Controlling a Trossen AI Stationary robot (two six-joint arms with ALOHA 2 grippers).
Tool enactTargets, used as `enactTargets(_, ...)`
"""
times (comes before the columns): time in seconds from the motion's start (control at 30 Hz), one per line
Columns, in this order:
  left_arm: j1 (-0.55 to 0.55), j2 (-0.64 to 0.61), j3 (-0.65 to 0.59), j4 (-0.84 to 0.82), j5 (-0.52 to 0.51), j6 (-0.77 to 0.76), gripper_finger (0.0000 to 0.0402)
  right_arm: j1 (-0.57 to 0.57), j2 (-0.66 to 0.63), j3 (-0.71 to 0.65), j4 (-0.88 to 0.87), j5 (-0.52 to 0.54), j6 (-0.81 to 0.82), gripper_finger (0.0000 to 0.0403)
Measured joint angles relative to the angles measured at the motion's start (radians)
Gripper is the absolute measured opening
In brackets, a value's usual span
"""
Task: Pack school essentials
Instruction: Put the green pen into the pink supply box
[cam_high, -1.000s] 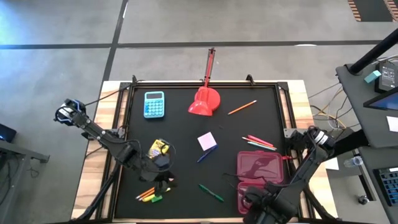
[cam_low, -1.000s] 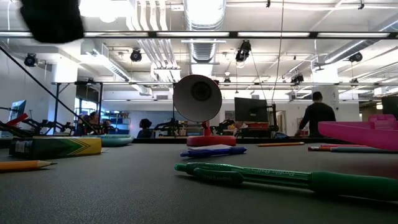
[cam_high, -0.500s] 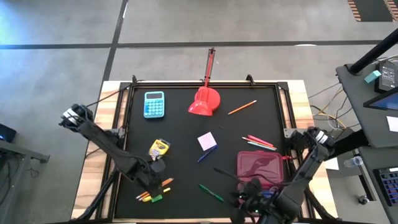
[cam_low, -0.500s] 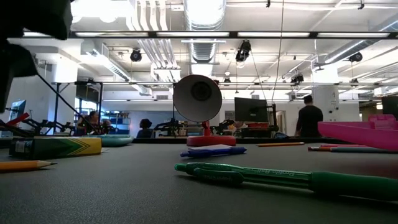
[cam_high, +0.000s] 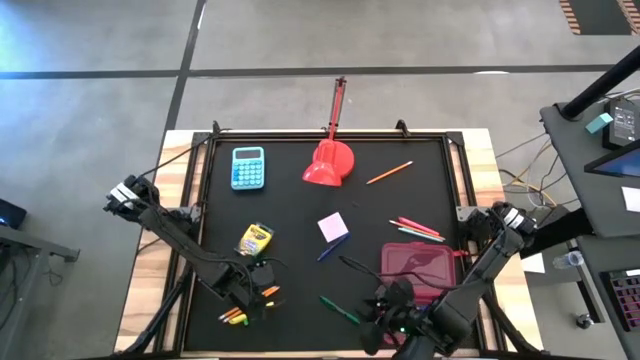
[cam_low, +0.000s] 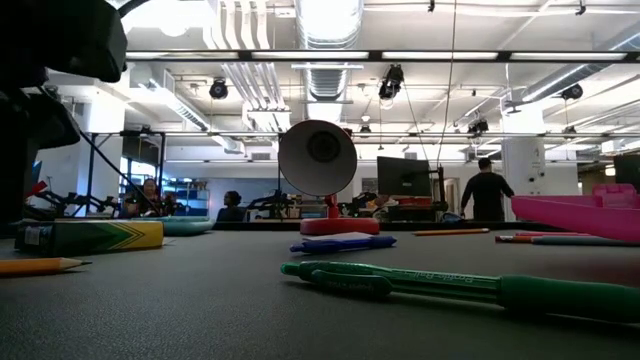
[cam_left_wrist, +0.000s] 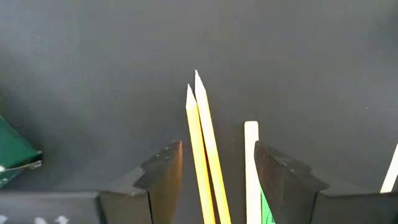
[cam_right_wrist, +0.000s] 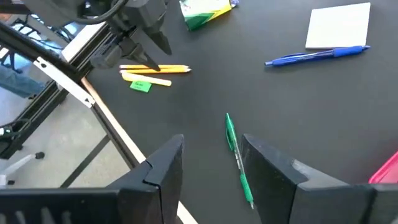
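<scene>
Beside the pencils (cam_left_wrist: 202, 149), a white stick (cam_left_wrist: 251, 168) lies between the left gripper's (cam_left_wrist: 217, 171) fingers.

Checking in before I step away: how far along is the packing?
Done: the blue-handled scissors are in the pink case. In hand: the left tool is open around two yellow pencils, and the right tool is open above the green pen; neither grips. Left: crayon box, note pad, blue pen, orange pencil, pink pens all lie on the mat.
</scene>
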Motion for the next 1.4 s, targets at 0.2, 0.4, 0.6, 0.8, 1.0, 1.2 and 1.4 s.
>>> enactTargets(0.2, 0.000, -0.001, 0.031, 0.003, -0.034, 0.000, 0.0184, -0.049, 0.037, -0.004, 0.101, -0.063, -0.107, 0.0162)
enactTargets(0.4, 0.000, -0.002, 0.055, 0.008, -0.041, 0.001, 0.0184, -0.097, 0.107, -0.005, 0.130, -0.192, -0.140, 0.0162)
enactTargets(0.6, 0.000, -0.020, 0.076, 0.024, -0.039, 0.027, 0.0184, -0.122, 0.179, -0.005, 0.165, -0.281, -0.154, 0.0155)
enactTargets(0.8, 0.000, -0.067, 0.094, 0.086, -0.039, 0.073, 0.0184, -0.139, 0.257, -0.005, 0.179, -0.351, -0.130, 0.0147)
enactTargets(1.0, -0.001, -0.134, 0.094, 0.214, -0.065, 0.124, 0.0184, -0.160, 0.290, 0.001, 0.182, -0.361, -0.123, 0.0146)
enactTargets(1.2, 0.000, -0.196, 0.094, 0.261, -0.112, 0.166, 0.0184, -0.179, 0.314, 0.001, 0.184, -0.411, -0.151, 0.0142)
enactTargets(1.4, 0.000, -0.233, 0.094, 0.263, -0.161, 0.191, 0.0184, -0.205, 0.325, 0.001, 0.197, -0.438, -0.220, 0.0138)
